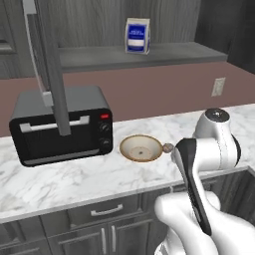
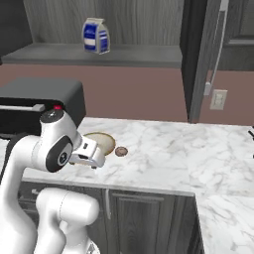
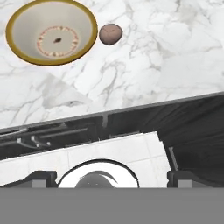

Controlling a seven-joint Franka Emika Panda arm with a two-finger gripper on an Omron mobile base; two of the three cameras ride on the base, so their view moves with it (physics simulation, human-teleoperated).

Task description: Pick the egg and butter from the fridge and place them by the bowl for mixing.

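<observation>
Marble-topped, the table (image 1: 60,179) carries one tan bowl (image 1: 141,148) with one speckled egg (image 1: 168,147) lying just beside its right rim, and one black toaster oven (image 1: 61,124) stands to the left of the bowl. One blue-and-white carton (image 1: 137,36) sits on the far grey shelf (image 1: 169,52) above, and one wall outlet (image 1: 218,86) shows on the right. The fingers (image 3: 39,178) stand spread wide with nothing between them, held on the near side of the table edge, while egg and bowl lie farther in on the marble.
</observation>
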